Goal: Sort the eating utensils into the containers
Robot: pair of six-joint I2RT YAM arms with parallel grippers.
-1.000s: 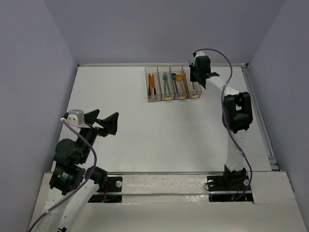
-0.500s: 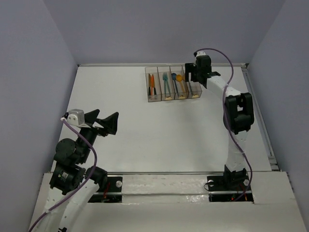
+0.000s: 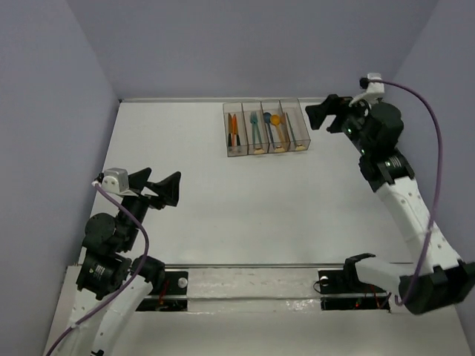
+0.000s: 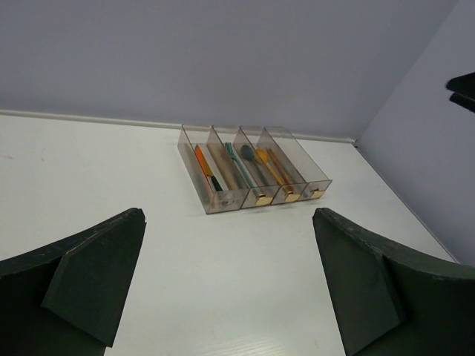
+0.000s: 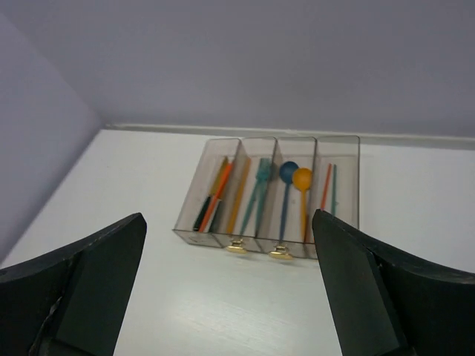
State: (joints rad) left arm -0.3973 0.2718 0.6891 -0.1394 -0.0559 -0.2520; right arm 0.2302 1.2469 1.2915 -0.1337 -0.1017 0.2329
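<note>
The containers point(image 3: 261, 151), four clear bins joined in a row, stand at the back of the white table. They hold the eating utensils: orange pieces point(image 3: 234, 130) in the left bin, a teal fork point(image 5: 261, 174) beside them, then a blue spoon point(image 5: 288, 172) with an orange spoon point(image 5: 302, 178). Two thin handles, orange and teal point(image 5: 329, 185), lie in the right bin. My right gripper point(image 3: 315, 117) hangs open and empty in the air to the right of the bins. My left gripper point(image 3: 159, 185) is open and empty over the table's left side, far from them.
Lilac walls close the table at the back and on both sides. A metal rail point(image 3: 401, 185) runs along the right edge. Both arm bases point(image 3: 349, 282) sit on the near ledge.
My right gripper has opened, then risen and pulled back to the right from over the rightmost bin. The left arm has not moved.
</note>
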